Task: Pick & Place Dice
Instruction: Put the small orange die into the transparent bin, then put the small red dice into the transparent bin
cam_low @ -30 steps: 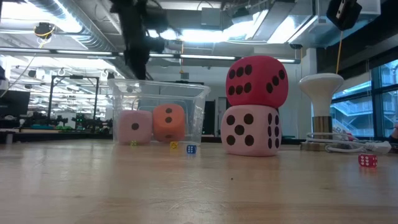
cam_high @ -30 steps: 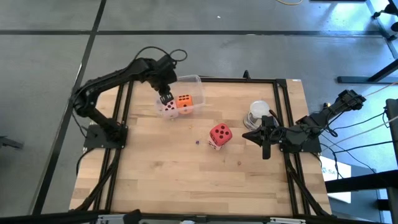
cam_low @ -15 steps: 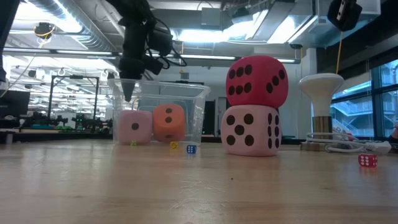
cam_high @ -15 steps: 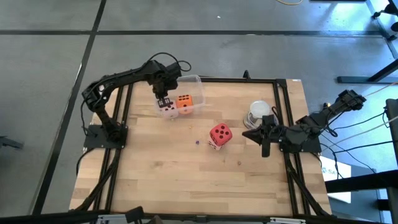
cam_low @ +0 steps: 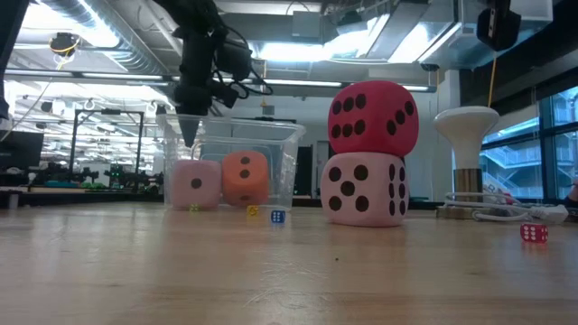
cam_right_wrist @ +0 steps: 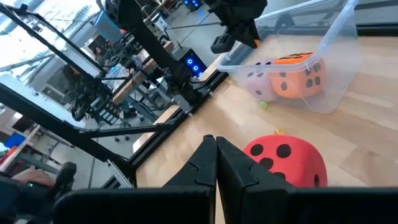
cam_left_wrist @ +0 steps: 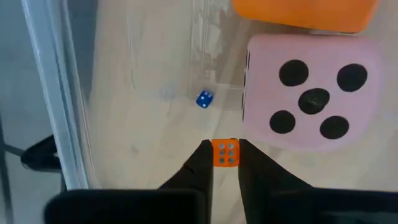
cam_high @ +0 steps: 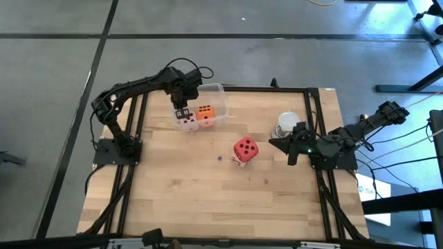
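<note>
A clear tub (cam_high: 211, 92) stands near the table's far left and holds a pink die (cam_high: 187, 123) and an orange die (cam_high: 205, 113), both resting on its floor (cam_low: 196, 184) (cam_low: 245, 177). My left gripper (cam_high: 181, 111) hangs over the tub above the pink die (cam_left_wrist: 311, 99), shut on a tiny orange die (cam_left_wrist: 224, 153). Mid-table, a red die (cam_low: 372, 117) sits on top of a pale pink die (cam_low: 365, 189). My right gripper (cam_high: 291, 153) is shut and stands to the right of that stack, touching nothing; the red die (cam_right_wrist: 286, 160) lies ahead of it. My left gripper pinches the tiny orange die (cam_left_wrist: 224, 153) between the free ends of its two fingers (cam_left_wrist: 202, 158), coming from above and pointing down. The little die is lifted clear, above the tub's floor and beside the pink die.
A white mushroom-shaped stand (cam_low: 473, 149) with cables is by the right edge, near my right arm. Tiny dice lie on the wood: blue (cam_low: 277, 217), yellow (cam_low: 253, 211), red (cam_low: 534, 233). The near half of the table shows bare wood (cam_high: 208, 200).
My left gripper has come down toward the tub, its arm stretching out as it did, and has then stayed above the pink die. My right gripper has shifted slightly toward the far edge. The large dice have kept their places.
</note>
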